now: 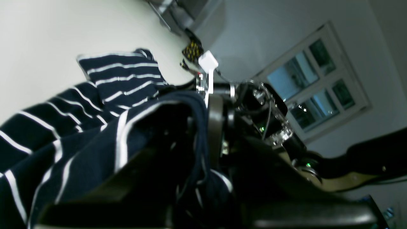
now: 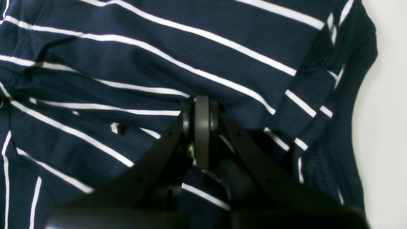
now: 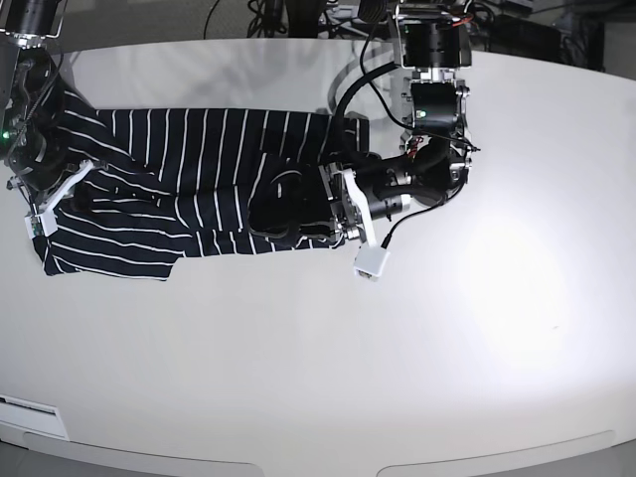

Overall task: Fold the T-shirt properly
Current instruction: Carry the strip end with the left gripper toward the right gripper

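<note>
1. One T-shirt (image 3: 189,159), navy with thin white stripes, lies on the white worktop (image 3: 397,378), its long axis running across the base view; no other garment is in view.
2. Two arms work it, spaced along that axis. The left gripper (image 3: 333,204) is over the shirt's body, between its middle and the end nearer mid-worktop; the right gripper (image 3: 45,189) is at the opposite end, near the worktop's edge.
3. Left jaws: nearly closed, pinching a bunched fold of the T-shirt (image 1: 95,133); in the left wrist view the cloth drapes over the jaws and trails away onto the worktop (image 1: 38,31).
4. Right jaws: fully closed on the T-shirt (image 2: 127,63), with cloth gathered into creases at the right gripper (image 2: 201,105).
5. Judgement: the cloth spans between the two grips, so the coming fold turns on carrying one end along the long axis toward the other; the right arm is near its own end, the left is nearer the middle.
</note>
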Robot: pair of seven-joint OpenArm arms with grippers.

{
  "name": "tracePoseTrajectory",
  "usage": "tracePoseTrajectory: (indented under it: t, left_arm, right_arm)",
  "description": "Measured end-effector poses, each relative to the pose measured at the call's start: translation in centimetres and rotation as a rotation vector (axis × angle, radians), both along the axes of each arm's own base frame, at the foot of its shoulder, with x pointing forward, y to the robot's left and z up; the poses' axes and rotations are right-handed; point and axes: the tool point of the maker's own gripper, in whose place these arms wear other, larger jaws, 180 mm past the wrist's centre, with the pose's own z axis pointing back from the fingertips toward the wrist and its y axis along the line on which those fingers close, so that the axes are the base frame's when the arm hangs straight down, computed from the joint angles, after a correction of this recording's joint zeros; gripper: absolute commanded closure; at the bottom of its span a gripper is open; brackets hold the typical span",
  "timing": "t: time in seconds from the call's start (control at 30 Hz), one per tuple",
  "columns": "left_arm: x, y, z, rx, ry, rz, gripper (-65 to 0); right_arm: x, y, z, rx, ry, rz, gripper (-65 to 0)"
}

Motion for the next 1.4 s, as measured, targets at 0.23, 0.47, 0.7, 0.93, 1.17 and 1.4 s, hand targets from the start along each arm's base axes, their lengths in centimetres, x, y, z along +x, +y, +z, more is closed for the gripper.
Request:
tracePoseTrajectory:
  t: [0.23,0.47,0.7,0.93,1.17,1.4]
  left_arm:
    - [0.1,0.0,-0.3,0.01,0.003,0.009,0.0]
    - [2.7,1.0,-1.2,0.068,-0.022,0.175,0.0]
    - [3.1,1.3,-1.8,0.091,-0.006,0.213,0.0]
    - [4.2,2.0,-0.5,0.014,-0.02,0.286,-4.6]
    - [3.1,-0.1,2.0,-0.125,-0.015,0.215,-39.2]
    - [2.6,-1.1,2.2,-0.124,-0.021,0.18,-39.2]
  right_arm:
    - [0.0,0.3,0.1,0.018,0.0,0.007,0.0]
    - [-0.1,0.5,0.1,0.017,0.0,0.022,0.0]
    - [-0.1,0.5,0.1,0.018,0.0,0.022,0.0]
    - [-0.1,0.5,0.1,0.018,0.0,0.022,0.0]
    - [0.0,1.1,0.3,0.063,-0.004,0.023,0.0]
    - [-0.2,1.3,0.2,0.062,0.003,0.04,0.0]
